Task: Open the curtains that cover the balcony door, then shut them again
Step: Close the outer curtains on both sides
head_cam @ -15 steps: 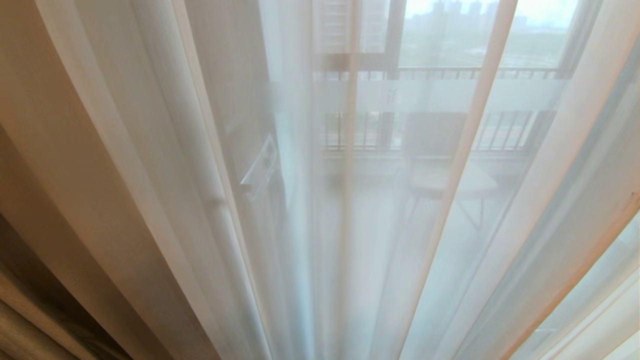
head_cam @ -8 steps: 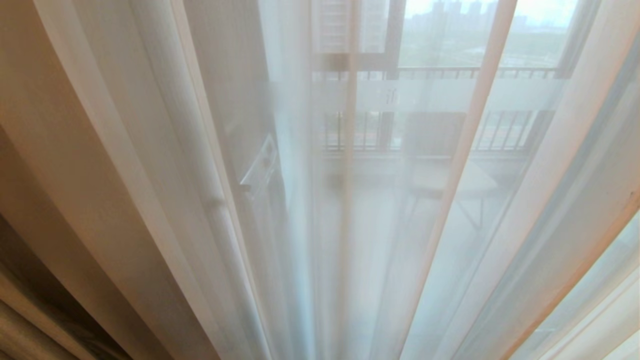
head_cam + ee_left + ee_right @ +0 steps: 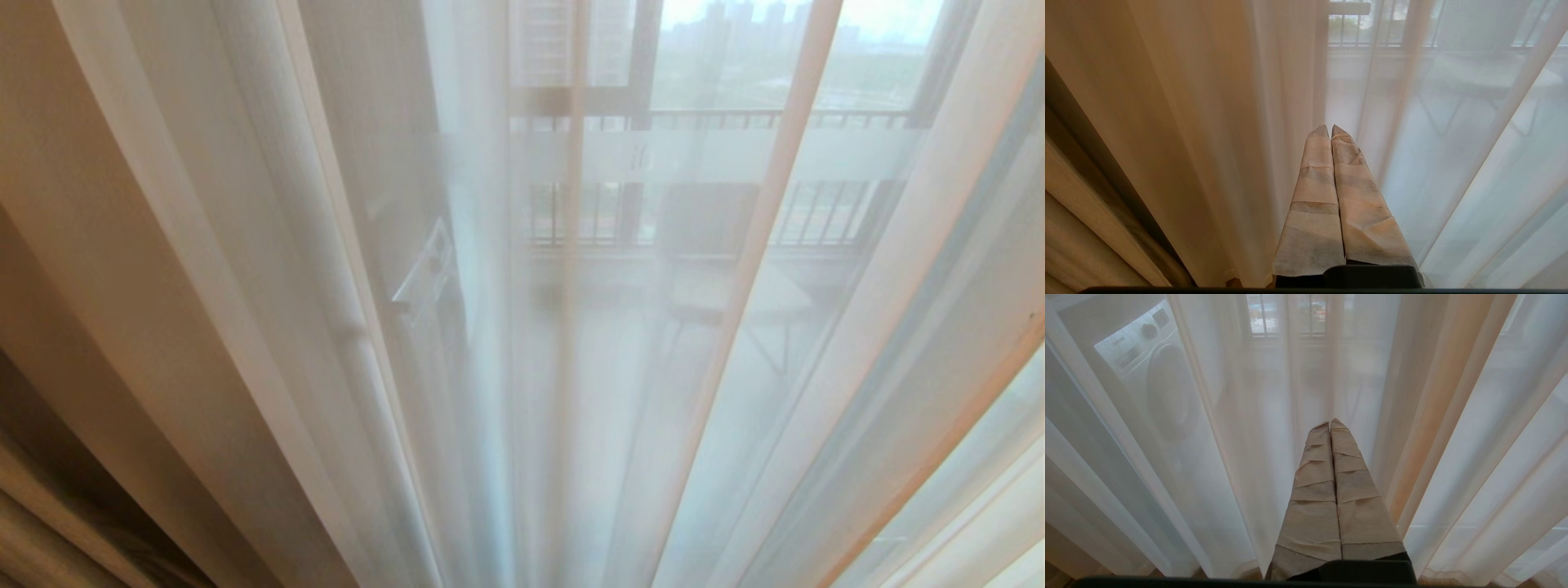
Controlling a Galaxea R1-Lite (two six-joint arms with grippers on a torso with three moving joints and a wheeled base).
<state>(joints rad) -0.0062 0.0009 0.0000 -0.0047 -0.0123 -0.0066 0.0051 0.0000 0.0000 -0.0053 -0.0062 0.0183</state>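
Observation:
The white sheer curtains (image 3: pixel 269 269) hang in folds across the whole head view. Through them shows the balcony door (image 3: pixel 641 98), with dark frames and a frosted band. A thick beige drape (image 3: pixel 33 523) edges the lower left. Neither gripper appears in the head view. In the left wrist view my left gripper (image 3: pixel 1329 129) is shut with nothing between its tape-wrapped fingers (image 3: pixel 1314 192), pointing at the sheer (image 3: pixel 1453 163) with the drape (image 3: pixel 1081 212) to one side. In the right wrist view my right gripper (image 3: pixel 1329 423) is shut and empty too, facing the sheer folds (image 3: pixel 1229 457).
Behind the glass, on the balcony, stand a chair and a bar railing (image 3: pixel 816 216). A washing machine (image 3: pixel 1151 371) shows through the sheer in the right wrist view.

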